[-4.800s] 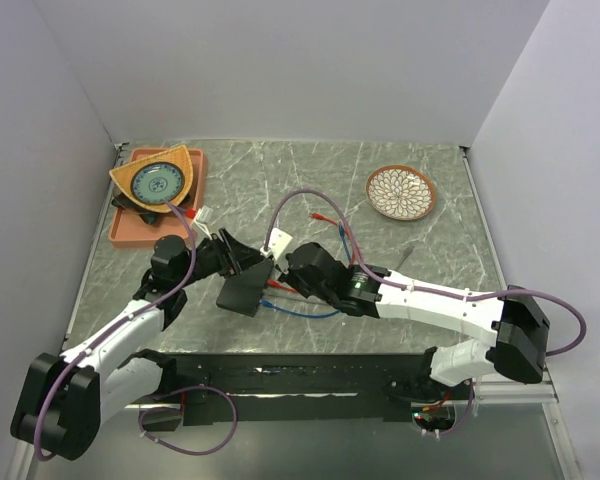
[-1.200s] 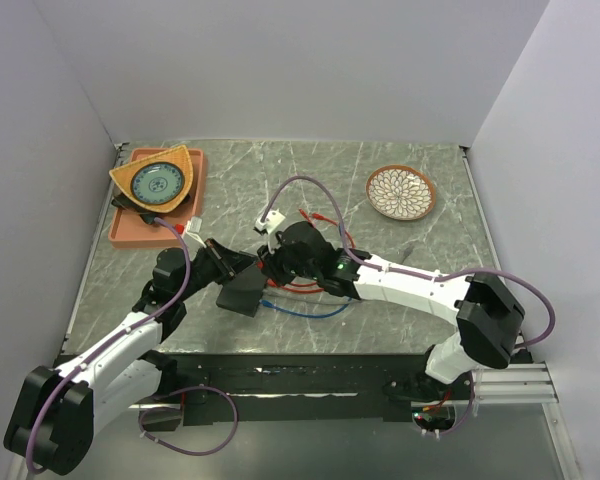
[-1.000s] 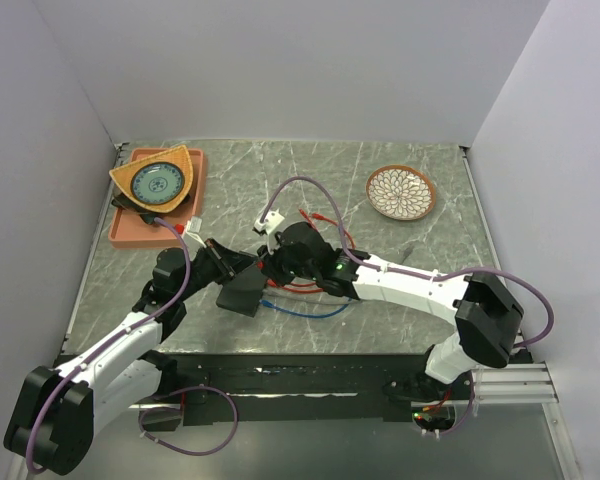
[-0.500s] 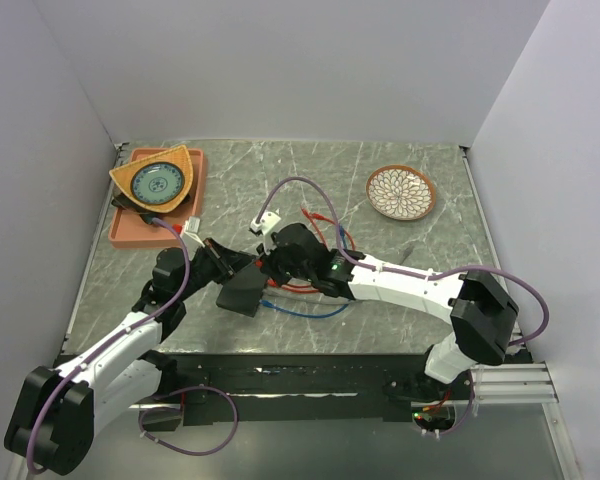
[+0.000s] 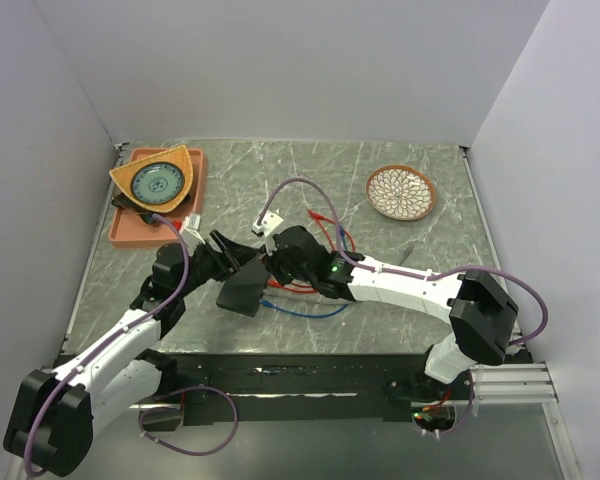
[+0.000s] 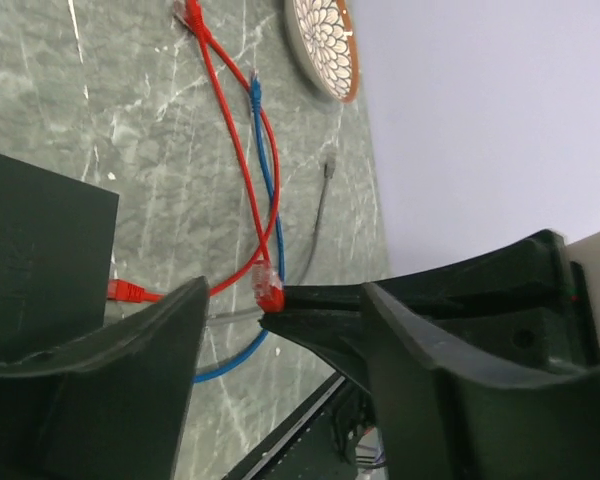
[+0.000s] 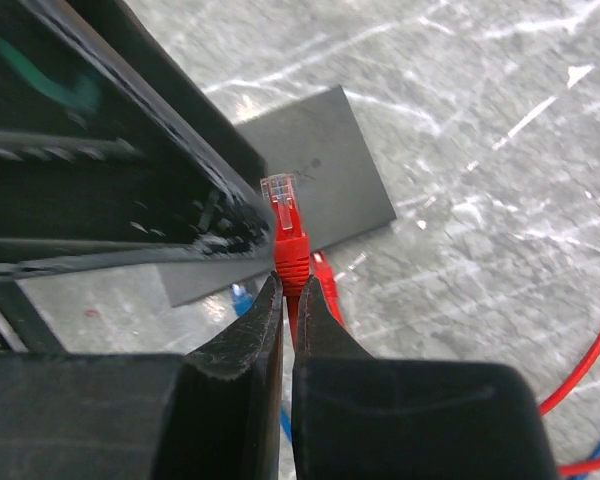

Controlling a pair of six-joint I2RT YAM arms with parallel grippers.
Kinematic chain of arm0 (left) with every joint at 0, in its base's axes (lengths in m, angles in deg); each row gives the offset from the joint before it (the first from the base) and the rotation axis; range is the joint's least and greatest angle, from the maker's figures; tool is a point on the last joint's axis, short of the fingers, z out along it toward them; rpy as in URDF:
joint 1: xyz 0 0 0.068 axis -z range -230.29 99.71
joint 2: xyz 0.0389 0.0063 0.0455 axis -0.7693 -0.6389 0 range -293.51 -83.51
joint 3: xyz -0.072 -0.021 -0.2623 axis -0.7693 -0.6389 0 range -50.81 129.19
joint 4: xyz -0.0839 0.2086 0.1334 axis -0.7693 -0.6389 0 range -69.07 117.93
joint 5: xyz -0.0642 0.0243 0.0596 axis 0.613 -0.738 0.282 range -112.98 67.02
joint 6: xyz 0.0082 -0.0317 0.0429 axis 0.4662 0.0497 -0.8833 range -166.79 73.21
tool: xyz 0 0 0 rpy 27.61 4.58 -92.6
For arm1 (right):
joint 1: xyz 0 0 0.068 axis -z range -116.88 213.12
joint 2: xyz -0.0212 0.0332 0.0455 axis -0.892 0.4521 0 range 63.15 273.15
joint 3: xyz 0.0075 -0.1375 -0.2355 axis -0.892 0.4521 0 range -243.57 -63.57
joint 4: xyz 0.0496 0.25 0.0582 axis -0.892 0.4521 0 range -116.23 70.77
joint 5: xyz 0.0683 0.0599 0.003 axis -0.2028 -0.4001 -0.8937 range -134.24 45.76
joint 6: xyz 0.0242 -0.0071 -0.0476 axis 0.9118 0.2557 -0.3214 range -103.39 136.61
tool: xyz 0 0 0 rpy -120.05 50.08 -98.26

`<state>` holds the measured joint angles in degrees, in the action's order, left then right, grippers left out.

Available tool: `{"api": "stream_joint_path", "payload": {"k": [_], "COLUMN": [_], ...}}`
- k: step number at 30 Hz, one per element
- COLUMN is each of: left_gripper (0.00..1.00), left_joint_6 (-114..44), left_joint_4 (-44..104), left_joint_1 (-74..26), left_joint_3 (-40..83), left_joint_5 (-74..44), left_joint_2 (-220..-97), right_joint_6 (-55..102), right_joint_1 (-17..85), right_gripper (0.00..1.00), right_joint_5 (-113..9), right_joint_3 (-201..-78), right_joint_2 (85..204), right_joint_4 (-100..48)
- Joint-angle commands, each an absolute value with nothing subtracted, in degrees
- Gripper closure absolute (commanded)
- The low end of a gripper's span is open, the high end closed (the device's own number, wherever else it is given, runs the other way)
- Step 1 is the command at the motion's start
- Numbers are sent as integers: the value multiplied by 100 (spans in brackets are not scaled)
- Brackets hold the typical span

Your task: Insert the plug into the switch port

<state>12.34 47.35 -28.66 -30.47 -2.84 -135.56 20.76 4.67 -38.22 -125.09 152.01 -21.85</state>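
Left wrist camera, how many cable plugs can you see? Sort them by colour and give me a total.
Red plugs: 3, the held plug in the right gripper, another plug by the black box, a third plug at the top edge
Blue plugs: 1
Grey plugs: 1
Total: 5

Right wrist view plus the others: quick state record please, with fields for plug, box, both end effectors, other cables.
plug: red, clear tip, held apart from the box, not yet inserted
right end effector: shut on plug
left end effector: open, beside the box
black box: on the table, ports not visible
second red plug: at the box's edge, seating unclear
loose: blue cable, grey cable
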Motion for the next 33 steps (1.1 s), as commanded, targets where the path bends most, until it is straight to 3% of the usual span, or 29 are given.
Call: {"api": "stream_joint_path", "payload": {"k": [1, 8, 12, 19, 27, 33], "left_gripper": [25, 8, 3, 1, 2, 8], "left_joint_6": [1034, 560, 287, -126, -276, -363], "left_joint_4": [4473, 3664, 2979, 2538, 2671, 2749], "left_joint_1": [-2840, -2832, -2840, -2849, -2937, -3297], "left_joint_3": [-2690, -2330, -1996, -1671, -1521, -1539], "left_joint_5": [-557, -1102, -1603, -1850, -1323, -997], "left_joint_2": [-13308, -13246, -13343, -13843, -14651, -15153], "right_joint_6": [1943, 1960, 1951, 1882, 1705, 1679], "right_joint_1": [494, 626, 740, 1048, 1109, 1127], "right_gripper": [100, 100, 100, 100, 100, 100], "right_joint_5": [-3458, -3282, -3282, -3431, -3378, -3440], "right_joint_3": [-12440, -12281, -12237, -12228, -12237, -12413], "right_joint_2": [14990, 15034, 15104, 15262, 15649, 15868], "right_joint_4": [-2175, -1964, -1824, -1621, -1471, -1348]}}
